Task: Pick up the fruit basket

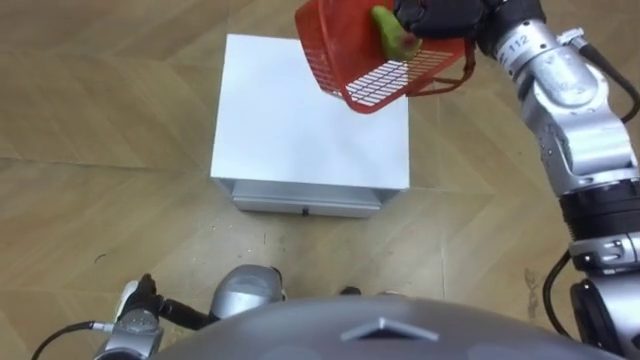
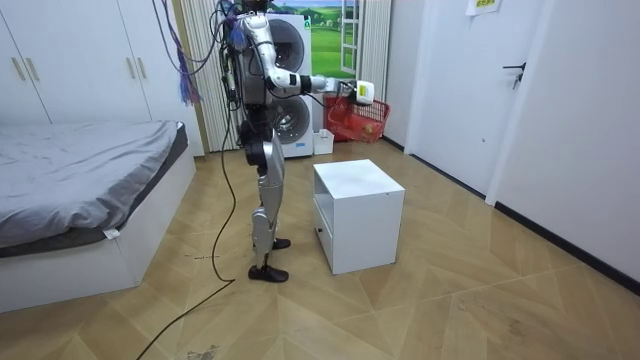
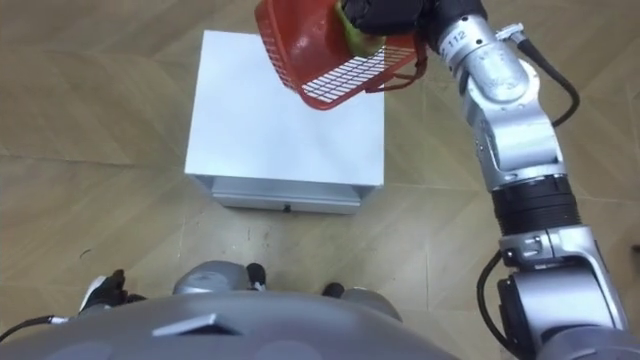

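The red plastic fruit basket (image 1: 335,50) hangs tilted in the air above the far right corner of the white cabinet (image 1: 290,130). A green fruit (image 1: 392,35) lies inside it against the rim. My right hand (image 1: 440,15) is shut on the basket's rim at its right side, with the arm stretched forward. In the room view the basket (image 2: 357,120) is held out at chest height beyond the cabinet (image 2: 357,215), and I stand upright close to the cabinet's side. My left hand (image 1: 138,302) hangs low by my body at the lower left.
The cabinet has a drawer with a small knob (image 1: 304,211) on the side facing me. Wooden floor surrounds it. A bed (image 2: 80,170) stands at the room view's left, a washing machine (image 2: 295,115) behind me, and a door (image 2: 515,90) at the right.
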Motion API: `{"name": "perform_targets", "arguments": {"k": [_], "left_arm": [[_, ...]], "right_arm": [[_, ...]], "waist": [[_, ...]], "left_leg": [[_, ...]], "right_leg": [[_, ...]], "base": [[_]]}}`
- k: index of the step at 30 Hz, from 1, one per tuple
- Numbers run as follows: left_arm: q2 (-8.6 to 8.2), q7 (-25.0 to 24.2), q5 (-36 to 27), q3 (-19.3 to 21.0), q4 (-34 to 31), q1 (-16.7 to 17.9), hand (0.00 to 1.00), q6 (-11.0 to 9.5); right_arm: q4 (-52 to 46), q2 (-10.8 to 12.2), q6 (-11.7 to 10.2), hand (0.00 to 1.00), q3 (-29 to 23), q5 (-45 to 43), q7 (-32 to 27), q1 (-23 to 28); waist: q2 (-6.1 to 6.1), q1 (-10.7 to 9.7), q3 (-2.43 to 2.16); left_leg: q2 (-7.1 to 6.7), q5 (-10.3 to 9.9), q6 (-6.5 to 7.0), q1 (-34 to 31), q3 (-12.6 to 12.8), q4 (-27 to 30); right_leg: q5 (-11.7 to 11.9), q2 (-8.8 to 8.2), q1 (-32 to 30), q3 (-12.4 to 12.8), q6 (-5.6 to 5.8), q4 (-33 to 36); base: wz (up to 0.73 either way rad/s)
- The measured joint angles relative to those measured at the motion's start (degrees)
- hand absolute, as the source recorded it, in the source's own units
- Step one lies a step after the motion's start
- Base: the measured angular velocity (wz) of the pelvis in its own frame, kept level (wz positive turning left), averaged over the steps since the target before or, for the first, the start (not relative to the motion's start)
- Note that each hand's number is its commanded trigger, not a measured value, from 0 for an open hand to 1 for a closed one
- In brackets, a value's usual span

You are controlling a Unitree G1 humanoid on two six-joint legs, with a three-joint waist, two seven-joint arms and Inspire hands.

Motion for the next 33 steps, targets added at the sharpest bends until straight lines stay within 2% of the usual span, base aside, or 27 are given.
{"name": "perform_targets", "arguments": {"k": [5, 8, 12, 15, 19, 23, 29, 31, 33], "left_arm": [[-0.06, -0.39, 1.55, -0.02, 0.02, 0.10, 0.00, 0.31], [-0.05, -0.39, 1.54, -0.05, 0.35, 0.10, 0.00, 0.81], [-0.21, -0.71, 1.57, -0.10, 2.43, 0.03, 0.00, 1.21], [-0.41, -1.47, 1.50, -0.21, 2.92, 0.00, 0.00, 1.71], [-0.25, -1.98, 1.47, -0.26, 2.52, 0.02, 0.00, 1.69], [-0.11, -2.97, 1.46, -0.30, 2.51, 0.02, 0.00, 1.64], [0.66, -3.04, 1.44, -2.44, 3.20, -0.35, 0.00, 1.11], [0.68, -3.02, 1.45, -3.12, 3.78, -0.37, 0.00, 1.10], [0.75, -2.98, 1.44, -3.87, 4.04, -0.44, 0.00, 1.11]], "right_arm": [[0.24, 0.05, 0.00, 1.00, 0.01, -0.68, 0.36, 0.00], [1.37, 0.13, -0.03, 1.00, 0.31, -1.89, 0.28, 0.01], [7.27, 0.89, 0.05, 1.00, 2.29, -2.29, 0.36, 0.01], [12.83, 2.54, 0.06, 1.00, 2.92, -2.05, 0.27, 0.01], [18.03, 2.53, 0.09, 1.00, 5.43, -1.99, 0.28, -0.01], [20.82, 2.49, 0.10, 1.00, 6.74, -1.94, -0.24, -0.05], [25.77, 2.87, -0.04, 1.00, 7.84, -1.88, -1.89, -0.43], [29.37, 3.23, -0.20, 1.00, 7.83, -1.87, -2.20, -2.19], [31.85, 3.40, -0.31, 1.00, 7.83, -2.06, -2.42, -3.96]], "waist": [[-0.04, 0.33, -0.04], [-0.04, 0.38, -0.04], [0.07, 0.61, -0.03], [0.35, 1.55, -0.03], [0.64, 3.02, -0.06], [0.56, 3.62, -0.07], [0.63, 4.04, 0.05], [0.96, 3.78, 0.30], [0.98, 3.56, 0.35]], "left_leg": [[-0.44, 0.00, 0.00, -0.75, -0.97, 0.40], [-0.52, -0.01, 0.01, -1.08, -1.47, 0.51], [-0.67, -0.10, 0.09, -2.12, -1.99, 0.96], [-0.61, -0.15, 0.17, -3.37, -2.15, 1.52], [-0.81, -0.22, 0.37, -5.63, -2.26, 2.13], [-0.78, -0.27, 0.52, -7.48, -2.48, 2.88], [-0.91, -0.22, 0.69, -9.91, -3.37, 3.96], [-0.91, -0.24, 0.71, -10.76, -3.96, 4.54], [-0.95, -0.27, 0.74, -11.75, -4.19, 4.68]], "right_leg": [[-0.05, -0.02, -0.24, -0.81, 0.04, 0.00], [-0.06, -0.09, -0.17, -2.14, 0.05, -0.01], [-0.08, -0.23, -0.46, -2.75, 0.08, -0.02], [-0.10, -0.42, -1.35, -3.60, 0.11, 0.04], [-0.11, -0.68, -3.47, -3.85, 0.12, 0.72], [-0.12, -0.91, -5.02, -4.64, 0.14, 1.12], [-0.12, -1.15, -6.78, -5.77, 0.14, 1.33], [-0.19, -1.30, -7.34, -6.72, 0.25, 2.01], [-0.21, -1.42, -8.03, -6.99, 0.24, 2.11]], "base": [[0.10], [0.11], [0.09], [0.04], [0.00], [0.04], [0.08], [0.14], [0.10]]}}
